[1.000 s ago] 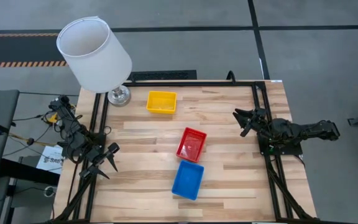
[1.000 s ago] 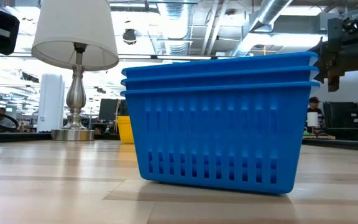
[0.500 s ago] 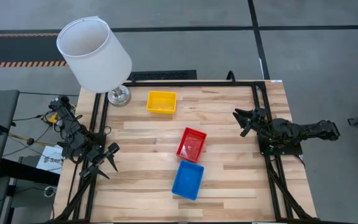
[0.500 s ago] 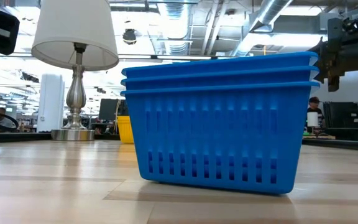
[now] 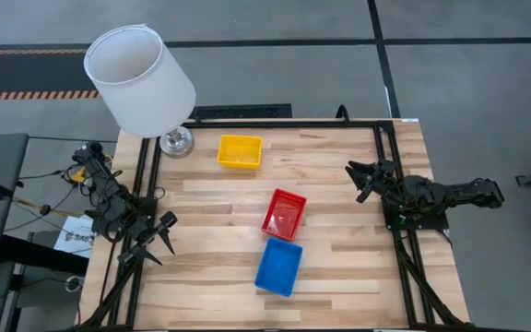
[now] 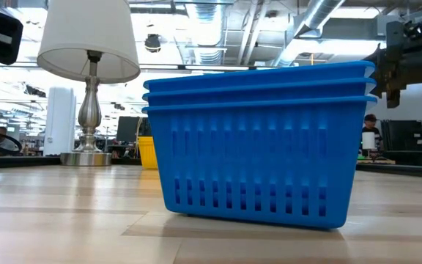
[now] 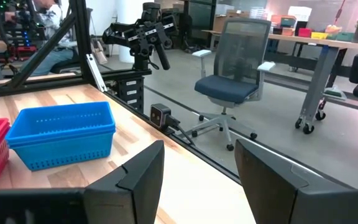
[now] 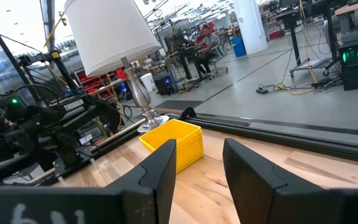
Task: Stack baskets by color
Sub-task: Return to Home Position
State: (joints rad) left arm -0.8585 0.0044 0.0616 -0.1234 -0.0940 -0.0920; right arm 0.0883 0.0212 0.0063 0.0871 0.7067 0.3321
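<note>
The job here looks like going back to rest, and to do it well each arm should tuck in at its own side, lift clear, and not bump any pile or the lamp [image 5: 139, 81]. The left gripper [image 5: 158, 238] sits at the left edge of the table [image 5: 339, 267]. Its two fingers are spread apart and hold nothing. The right gripper [image 5: 358, 182] sits at the right edge, and its fingers are spread and hold nothing too. Both arms seem to be at rest already, so little looks left to do. The yellow baskets [image 5: 240, 151] sit at the far side of the table, near the foot of the lamp. The red baskets [image 5: 284, 214] sit in the middle. The blue baskets [image 5: 278, 266] sit just beside the red ones, closer to the front edge. The low view shows three blue rims, one inside the other. From above it is hard to count the red and yellow ones. All three piles lie between the two grippers and well apart from both. The blue pile is the nearest one to the left gripper, and the red pile is the nearest one to the right gripper.
</note>
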